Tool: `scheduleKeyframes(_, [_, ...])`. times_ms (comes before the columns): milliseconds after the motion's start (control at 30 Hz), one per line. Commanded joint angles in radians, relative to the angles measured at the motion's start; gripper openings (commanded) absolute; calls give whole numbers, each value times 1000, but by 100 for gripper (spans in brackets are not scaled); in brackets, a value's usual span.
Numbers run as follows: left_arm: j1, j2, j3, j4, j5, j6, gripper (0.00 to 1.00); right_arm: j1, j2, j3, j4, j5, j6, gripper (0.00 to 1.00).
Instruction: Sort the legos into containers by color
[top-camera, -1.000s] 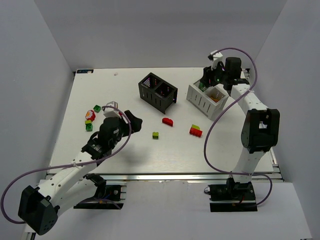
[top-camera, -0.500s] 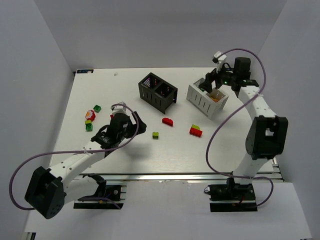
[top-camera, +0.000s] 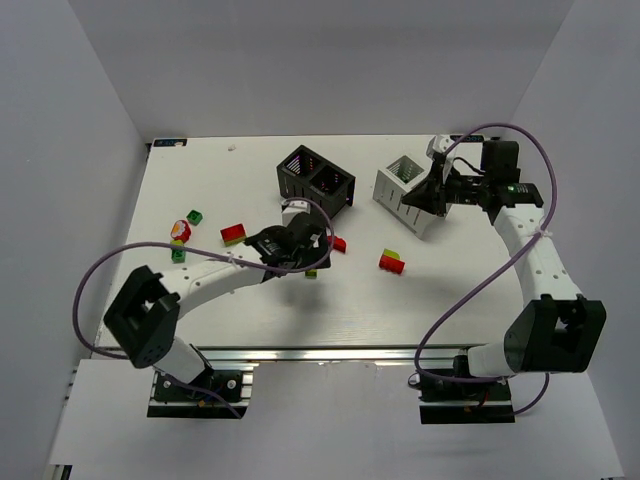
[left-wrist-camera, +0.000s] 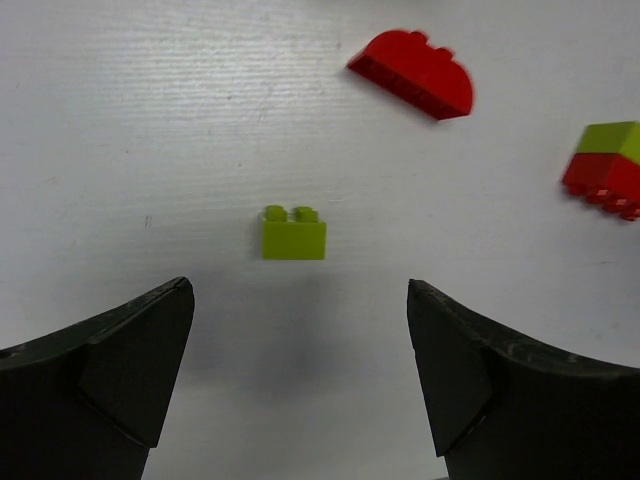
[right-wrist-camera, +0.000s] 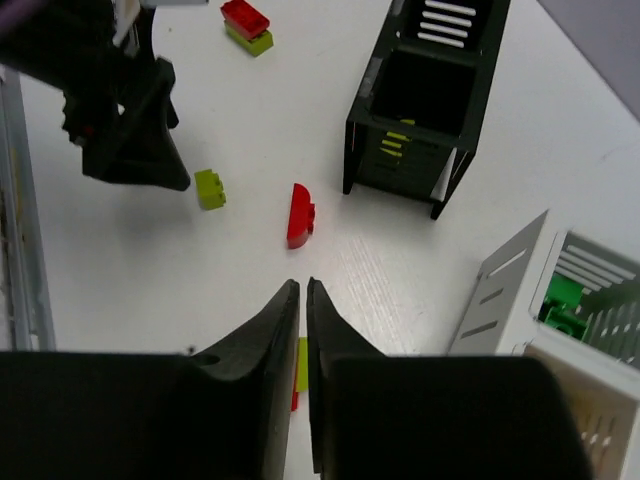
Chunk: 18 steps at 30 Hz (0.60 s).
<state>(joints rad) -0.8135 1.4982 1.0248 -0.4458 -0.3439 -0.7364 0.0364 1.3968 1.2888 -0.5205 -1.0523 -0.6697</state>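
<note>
A small lime-green brick (left-wrist-camera: 293, 232) lies on its side on the white table (top-camera: 350, 310), just ahead of my left gripper (left-wrist-camera: 298, 300). That gripper's jaws are spread wide, one black finger on each side of the brick, and neither touches it.

Beyond the brick lies a red half-round brick (left-wrist-camera: 415, 72), near it but apart. Off to its right lies a red brick with a green cap (left-wrist-camera: 605, 170).

From overhead, another red-and-green stack (top-camera: 235, 234) lies just behind my left forearm. Farther left is a loose cluster of small bricks (top-camera: 181, 230) in red, yellow and green.

The black bin (top-camera: 315, 183) stands behind the half-round brick, toward the back of the table. The white bin (top-camera: 400, 198) stands to its right, well apart from it. A green brick (right-wrist-camera: 560, 305) lies in one compartment of the white bin.

My right gripper (right-wrist-camera: 303, 285) hangs in the air just beside the white bin. Its jaws are pressed almost together with only a thin slit between them, and nothing shows in that slit.
</note>
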Motion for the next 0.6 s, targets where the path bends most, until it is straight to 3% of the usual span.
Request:
scheduleKeyframes(0, [-7, 58, 46, -93, -50, -15, 96, -4, -56, -28, -53, 60, 28, 11])
scheduleKeyframes(67, [-12, 91, 67, -97, -56, -17, 95, -4, -79, -74, -35, 87, 57, 20])
scheduleKeyframes(233, [-18, 187, 118, -85, -69, -1, 94, -4, -157, -169, 82, 110, 134, 28])
scheduleKeyframes(567, [-27, 296, 178, -70, -53, 25, 83, -6, -182, -203, 105, 135, 174, 30])
